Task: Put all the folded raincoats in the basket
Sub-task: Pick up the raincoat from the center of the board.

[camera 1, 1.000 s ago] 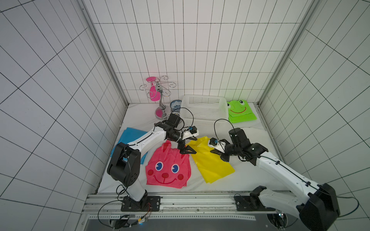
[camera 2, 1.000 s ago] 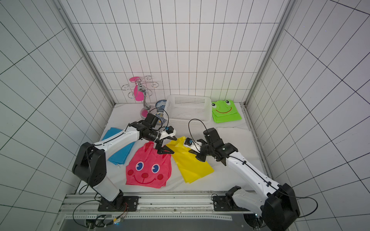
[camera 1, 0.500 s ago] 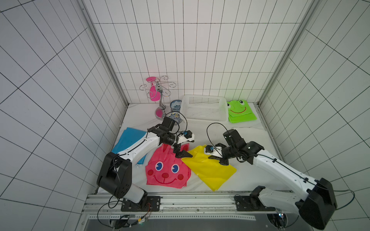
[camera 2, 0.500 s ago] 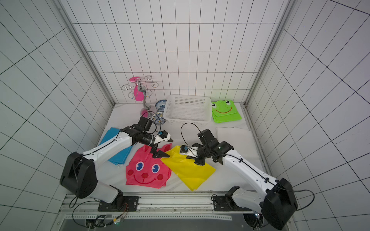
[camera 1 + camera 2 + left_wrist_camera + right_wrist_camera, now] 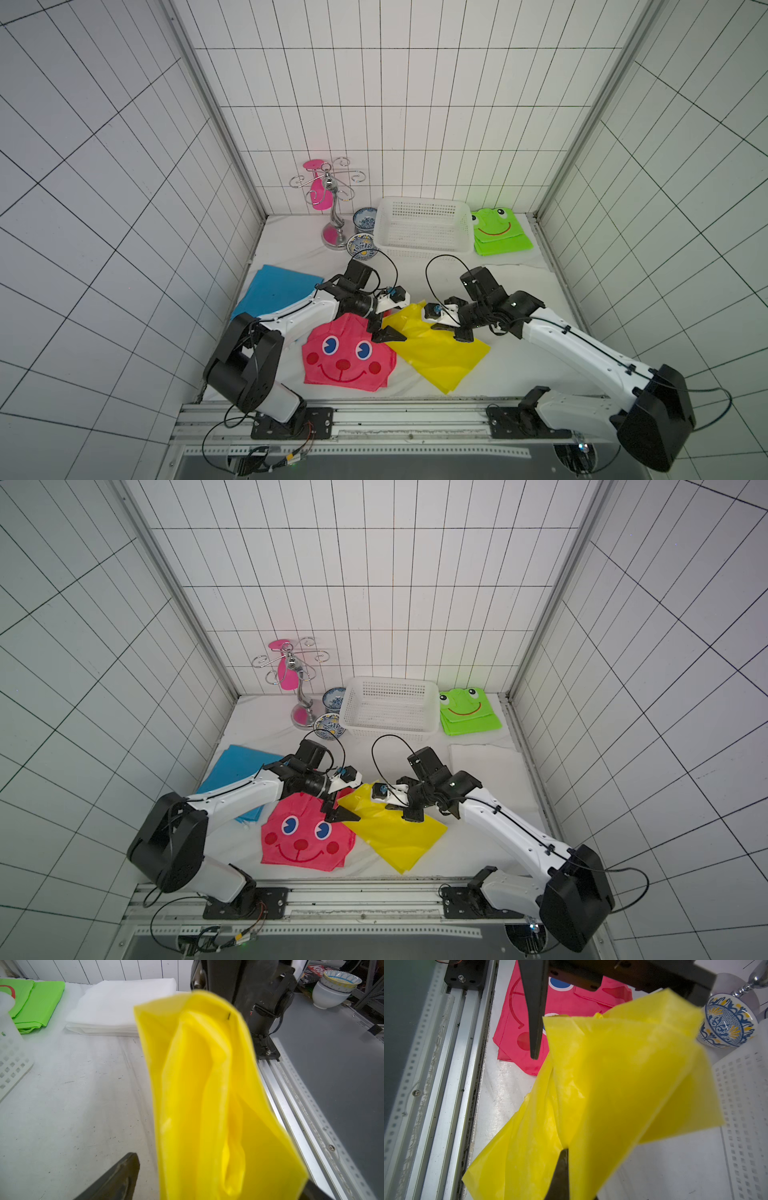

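Viewing from above: in both top views I see the yellow raincoat [image 5: 440,353] at the front of the counter [image 5: 299,259]. One edge is raised and the rest lies flat, just beside a pink smiley-face raincoat [image 5: 345,357].
Basket: the white basket [image 5: 419,206] stands by the back wall, well apart from the yellow raincoat. I see nothing inside it.
Right hand: my right hand [image 5: 460,333] is clamped tight on the raised yellow edge.
Left hand: my left hand [image 5: 388,322] is spread wide at the other end of that edge, gripping nothing.
Left wrist view: the yellow raincoat [image 5: 207,1095] rises between the spread fingers [image 5: 116,1178]. As far as I can tell, neither presses on it.
Right wrist view: a dark fingertip [image 5: 562,1167] pinches the yellow raincoat, which hangs in loose folds down to the counter. The basket's perforated wall [image 5: 741,1105] shows beyond it.
Progress: early, in my judgement. One grip is made. What remains is the second grip, lifting the raincoat clear, carrying it to the back, and releasing it inside the basket.
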Tool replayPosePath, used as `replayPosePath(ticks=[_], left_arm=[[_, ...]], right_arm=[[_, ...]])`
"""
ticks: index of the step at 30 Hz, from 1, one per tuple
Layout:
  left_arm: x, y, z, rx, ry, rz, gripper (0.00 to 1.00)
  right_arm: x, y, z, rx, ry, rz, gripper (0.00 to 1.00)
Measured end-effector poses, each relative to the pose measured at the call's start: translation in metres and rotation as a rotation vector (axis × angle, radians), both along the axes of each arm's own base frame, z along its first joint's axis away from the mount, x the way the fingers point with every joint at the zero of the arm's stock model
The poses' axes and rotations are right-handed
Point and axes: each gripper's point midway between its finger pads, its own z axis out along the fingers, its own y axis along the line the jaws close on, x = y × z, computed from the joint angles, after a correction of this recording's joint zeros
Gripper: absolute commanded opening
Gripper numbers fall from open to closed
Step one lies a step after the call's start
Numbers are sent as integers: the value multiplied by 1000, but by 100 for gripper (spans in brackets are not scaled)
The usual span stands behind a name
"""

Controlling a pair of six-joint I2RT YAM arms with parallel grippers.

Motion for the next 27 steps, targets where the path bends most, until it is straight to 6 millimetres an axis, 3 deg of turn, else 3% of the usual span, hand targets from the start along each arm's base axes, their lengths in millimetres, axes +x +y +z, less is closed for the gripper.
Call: replayPosePath(ticks=[3, 8, 12, 20, 25, 27], left_arm=[[12, -2, 0, -17, -24, 51, 98], [30, -2, 25, -82, -94, 55, 98], [20, -7, 37, -137, -163, -47, 98], [-6, -19, 14, -119, -130, -181, 98], [-12, -27, 21, -135, -134, -216, 98], [-16, -29, 24, -145, -149, -245, 89]], right_arm=[[0, -1, -1, -7, 1, 0, 0], [-2, 1, -6, -23, 6, 6, 0], [-4, 2, -9, -33, 11, 16, 0], [-4, 1, -4, -44, -58, 35, 0], [-8, 2, 2, -43, -119, 68, 0], [-8, 2, 2, -48, -126, 70, 0]])
